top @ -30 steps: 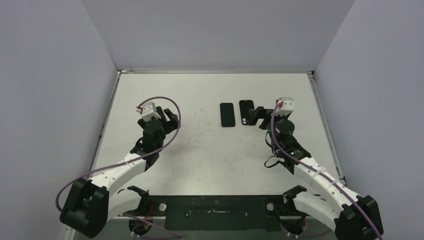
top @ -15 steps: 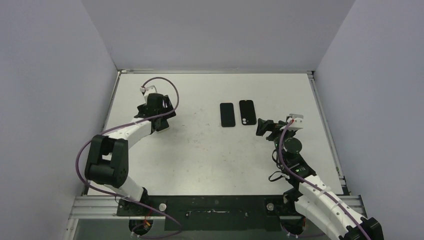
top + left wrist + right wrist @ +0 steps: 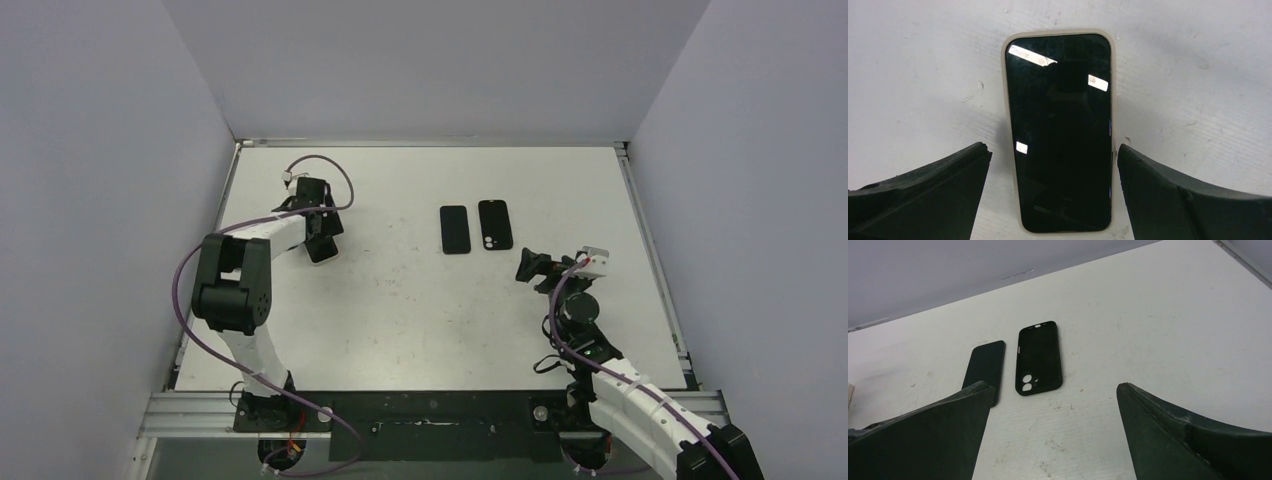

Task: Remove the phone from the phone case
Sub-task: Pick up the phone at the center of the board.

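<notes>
A black-screened phone in a cream case (image 3: pixel 1059 130) lies face up on the white table at the left; in the top view it (image 3: pixel 323 250) shows just below my left gripper (image 3: pixel 320 228). My left gripper (image 3: pixel 1052 149) is open, its fingers either side of the phone's near end, not touching it. A bare black phone (image 3: pixel 455 229) and an empty black case (image 3: pixel 495 224) with camera cut-outs lie side by side mid-table, and both show in the right wrist view: the phone (image 3: pixel 984 366) and the case (image 3: pixel 1039 357). My right gripper (image 3: pixel 530 265) is open and empty (image 3: pixel 1052 386).
The table (image 3: pixel 420 320) is white and scuffed, with grey walls on three sides. A metal rail (image 3: pixel 430 142) runs along the far edge. The arm bases and a black plate (image 3: pixel 430 425) sit at the near edge.
My left arm has swung out and folded so its gripper now stands over the cream-cased phone. My right gripper has drawn back from the black case toward the near right.
</notes>
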